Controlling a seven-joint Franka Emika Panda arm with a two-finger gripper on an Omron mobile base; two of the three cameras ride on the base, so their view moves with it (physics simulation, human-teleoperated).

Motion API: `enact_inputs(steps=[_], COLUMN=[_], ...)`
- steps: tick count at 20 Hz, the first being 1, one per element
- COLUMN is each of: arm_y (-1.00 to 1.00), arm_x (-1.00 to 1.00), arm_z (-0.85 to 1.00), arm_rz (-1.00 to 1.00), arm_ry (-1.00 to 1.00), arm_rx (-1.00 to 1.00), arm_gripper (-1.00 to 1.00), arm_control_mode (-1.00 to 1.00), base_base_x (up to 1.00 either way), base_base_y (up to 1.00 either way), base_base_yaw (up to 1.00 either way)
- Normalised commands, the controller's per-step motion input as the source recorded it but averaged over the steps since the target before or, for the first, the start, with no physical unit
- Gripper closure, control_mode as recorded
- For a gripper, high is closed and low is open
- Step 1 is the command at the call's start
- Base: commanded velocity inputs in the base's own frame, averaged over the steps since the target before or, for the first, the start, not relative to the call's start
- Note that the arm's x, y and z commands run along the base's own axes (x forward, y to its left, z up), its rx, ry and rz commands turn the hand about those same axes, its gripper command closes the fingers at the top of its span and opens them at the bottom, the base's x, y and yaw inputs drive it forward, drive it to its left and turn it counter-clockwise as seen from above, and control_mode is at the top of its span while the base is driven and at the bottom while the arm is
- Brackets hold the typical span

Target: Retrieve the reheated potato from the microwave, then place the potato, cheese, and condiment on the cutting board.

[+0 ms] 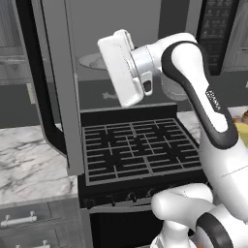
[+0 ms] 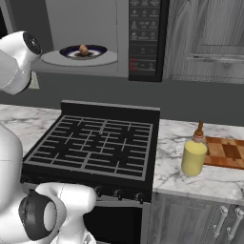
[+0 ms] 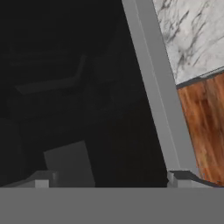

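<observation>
1. since the microwave door is swung wide open, you can see straight inside from the right base view: the potato sits on a dark plate, which rests on the round pale turntable
2. the gripper has its two finger tips standing far apart at the bottom of the hand view, nothing between them, pointed at the dark glass and grey edge of the open door
3. in the left base view the white arm reaches up in front of the microwave, hand close beside the door's edge
4. the condiment stands upright on the marble counter right of the stove, just beside the left end of the cutting board
5. can't make out the cheese from here
</observation>
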Motion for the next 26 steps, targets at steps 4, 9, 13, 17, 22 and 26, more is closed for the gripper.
enact_inputs(steps=[4, 9, 13, 17, 22, 26], arm_y=[-0.73, -0.67, -0.45, -0.46, -0.5, -0.47], arm_x=[0.05, 0.01, 0.01, 0.09, 0.41, 0.5], arm_z=[0.05, 0.0, 0.0, 0.0, 0.0, 0.06], arm_rz=[0.0, 0.05, 0.06, 0.12, 0.15, 0.2], arm_ry=[-0.2, -0.42, -0.58, -0.56, -0.33, -0.21], arm_rx=[-0.18, -0.23, -0.33, -0.34, -0.22, -0.15], arm_gripper=[-1.0, -1.0, -1.0, -1.0, -1.0, -1.0], arm_control_mode=[-1.0, -1.0, -1.0, -1.0, -1.0, -1.0], base_base_x=[0.0, 0.0, 0.0, 0.0, 0.0, 0.0], base_base_y=[0.0, 0.0, 0.0, 0.0, 0.0, 0.0], base_base_yaw=[0.0, 0.0, 0.0, 0.0, 0.0, 0.0])
